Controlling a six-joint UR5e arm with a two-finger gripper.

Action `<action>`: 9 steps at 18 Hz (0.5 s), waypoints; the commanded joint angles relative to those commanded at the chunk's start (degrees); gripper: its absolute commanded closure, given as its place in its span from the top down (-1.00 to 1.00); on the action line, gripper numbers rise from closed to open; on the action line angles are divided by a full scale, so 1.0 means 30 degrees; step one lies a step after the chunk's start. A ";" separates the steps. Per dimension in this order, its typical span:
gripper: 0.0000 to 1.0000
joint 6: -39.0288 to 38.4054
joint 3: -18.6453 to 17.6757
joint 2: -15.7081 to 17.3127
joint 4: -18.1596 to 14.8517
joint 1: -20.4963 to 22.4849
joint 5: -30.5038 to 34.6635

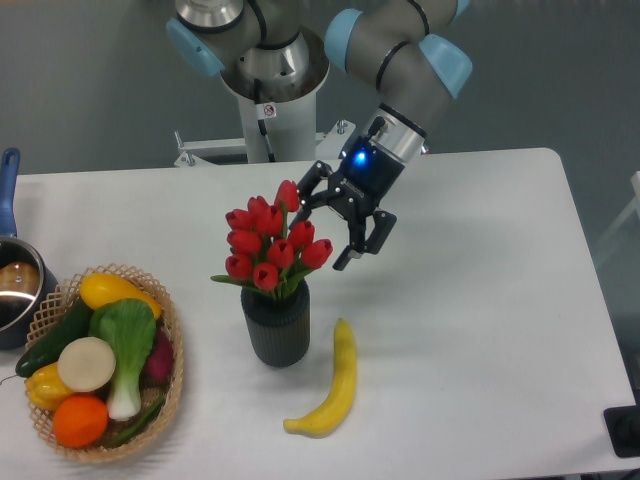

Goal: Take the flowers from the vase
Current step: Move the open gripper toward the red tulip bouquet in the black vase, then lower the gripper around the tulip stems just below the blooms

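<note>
A bunch of red tulips, the flowers point(268, 244), stands upright in the dark ribbed vase point(275, 325) near the table's middle. My gripper point(324, 232) hangs open just right of the blooms, at about their height, tilted toward them. One finger point(302, 204) sits close to the topmost tulip and the other finger point(352, 250) is right of the bunch. Nothing is held between the fingers.
A yellow banana point(334, 384) lies right of the vase. A wicker basket point(166, 390) full of vegetables and fruit sits at the front left. A metal pot point(18, 290) with a blue handle is at the left edge. The robot base point(270, 90) stands behind the table.
</note>
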 joint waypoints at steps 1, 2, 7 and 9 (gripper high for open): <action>1.00 -0.0969 -0.0001 0.0000 0.0058 -0.0058 -0.0177; 1.00 -0.1501 0.0057 0.0029 0.0088 -0.0146 -0.0266; 1.00 -0.1331 0.0380 -0.0322 0.0293 -0.0293 -0.1349; 1.00 -0.0806 0.0439 -0.0351 0.0322 -0.0293 -0.1380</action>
